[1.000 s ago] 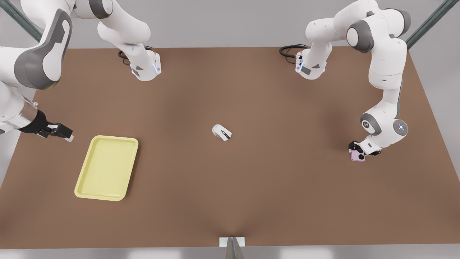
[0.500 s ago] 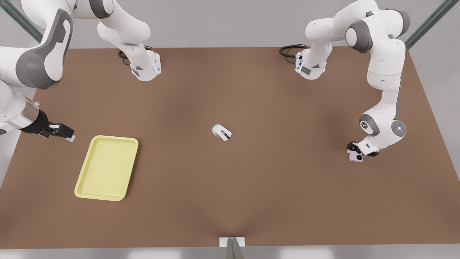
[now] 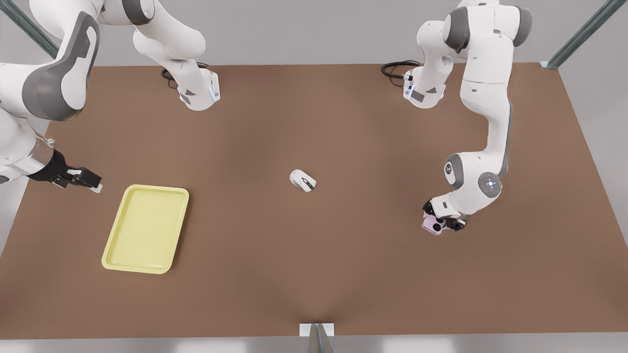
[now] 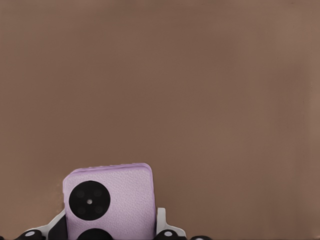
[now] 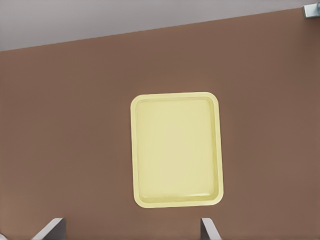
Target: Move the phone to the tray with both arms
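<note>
The pink phone [image 3: 431, 224] with two black lenses is held just above the brown table at the front view's right, my left gripper [image 3: 440, 223] shut on it. In the left wrist view the phone [image 4: 110, 200] sits between the fingers [image 4: 161, 225] of that gripper [image 4: 107, 234]. The pale yellow tray [image 3: 147, 188] lies flat at the front view's left. My right gripper [image 3: 91, 184] hovers open just beyond the tray's left side, nothing in it. From the right wrist view the tray [image 5: 175, 150] lies ahead of the right gripper [image 5: 130, 231], whose fingers [image 5: 51, 227] are spread wide.
A white computer mouse [image 3: 302, 180] lies near the table's middle, between phone and tray. Both arm bases [image 3: 198, 93] stand at the far edge, with black cable [image 3: 395, 68] beside the one on the front view's right. A small bracket [image 3: 316, 329] sits at the near edge.
The left arm has swung toward the front view's left, carrying the phone closer to the mouse and slightly nearer the front edge. The right gripper has barely moved.
</note>
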